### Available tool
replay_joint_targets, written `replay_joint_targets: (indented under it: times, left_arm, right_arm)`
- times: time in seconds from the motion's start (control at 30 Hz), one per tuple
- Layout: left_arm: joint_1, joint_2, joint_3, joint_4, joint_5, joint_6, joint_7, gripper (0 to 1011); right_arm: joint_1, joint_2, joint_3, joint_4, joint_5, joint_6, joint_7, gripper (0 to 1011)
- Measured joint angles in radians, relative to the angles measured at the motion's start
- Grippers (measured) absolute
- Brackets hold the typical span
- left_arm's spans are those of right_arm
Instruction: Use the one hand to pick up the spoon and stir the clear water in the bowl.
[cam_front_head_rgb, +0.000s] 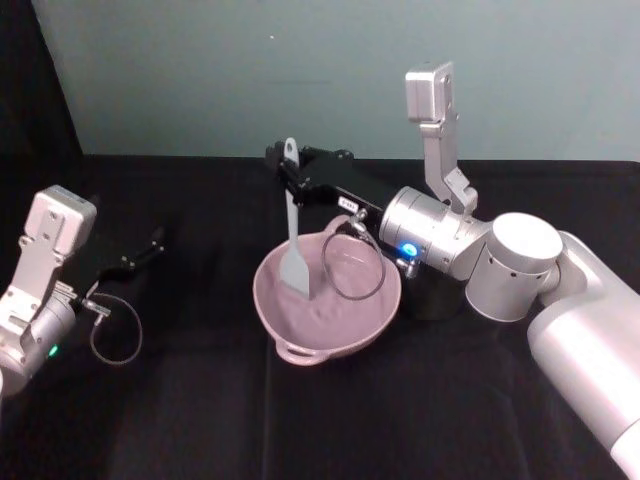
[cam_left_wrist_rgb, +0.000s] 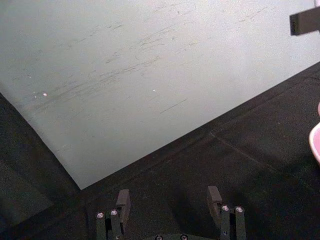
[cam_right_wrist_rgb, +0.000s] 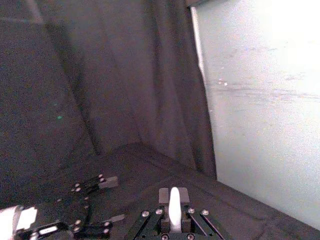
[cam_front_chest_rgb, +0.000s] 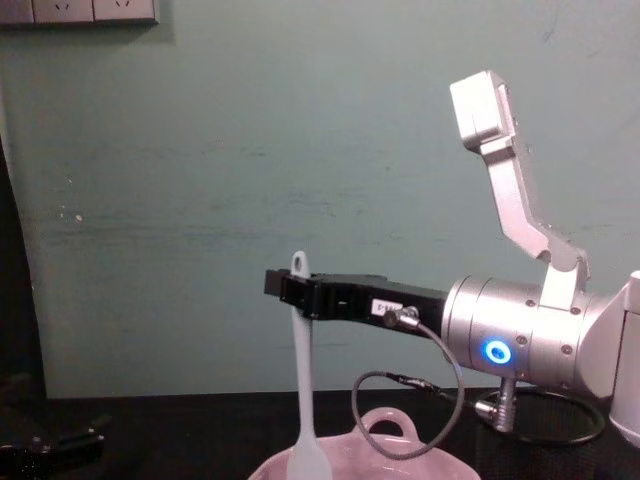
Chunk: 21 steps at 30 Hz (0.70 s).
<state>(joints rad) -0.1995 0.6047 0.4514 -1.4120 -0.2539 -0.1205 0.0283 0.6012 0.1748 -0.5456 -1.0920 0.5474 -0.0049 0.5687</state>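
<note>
My right gripper (cam_front_head_rgb: 284, 172) reaches over the pale pink bowl (cam_front_head_rgb: 265, 305) and is shut on the upper handle of the white spoon (cam_front_head_rgb: 293, 235). The spoon hangs upright, with its flat blade down inside the bowl near the left wall. From the chest, the gripper (cam_front_chest_rgb: 288, 288) clamps the spoon (cam_front_chest_rgb: 303, 400) just under its holed end, above the bowl (cam_front_chest_rgb: 425, 467). The right wrist view has the white handle (cam_right_wrist_rgb: 174, 212) pinched between the jaws. I cannot make out the clear water against the pink. My left gripper (cam_front_head_rgb: 153, 242) rests open at the far left, fingers (cam_left_wrist_rgb: 123, 199) spread.
A black cloth covers the table, and a pale green wall stands behind. A dark cup (cam_front_head_rgb: 432, 297) sits under my right arm, just right of the bowl. A cable loop (cam_front_head_rgb: 352, 262) hangs from the right wrist over the bowl's right half.
</note>
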Motion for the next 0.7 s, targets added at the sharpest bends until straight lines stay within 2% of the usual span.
replay_joint_targets:
  times: [0.17, 0.33, 0.7]
  left_arm:
    - [0.000, 0.000, 0.000, 0.000, 0.000, 0.000, 0.000, 1011]
    - [0.000, 0.000, 0.000, 0.000, 0.000, 0.000, 0.000, 1011]
    - [0.000, 0.000, 0.000, 0.000, 0.000, 0.000, 0.000, 1011]
  right_arm:
    - [0.008, 0.004, 0.024, 0.020, 0.003, -0.008, -0.007, 112]
    - [-0.004, 0.025, 0.041, 0.005, 0.003, -0.005, -0.017, 112]
    - [-0.089, 0.102, 0.063, -0.133, 0.004, 0.028, -0.032, 112]
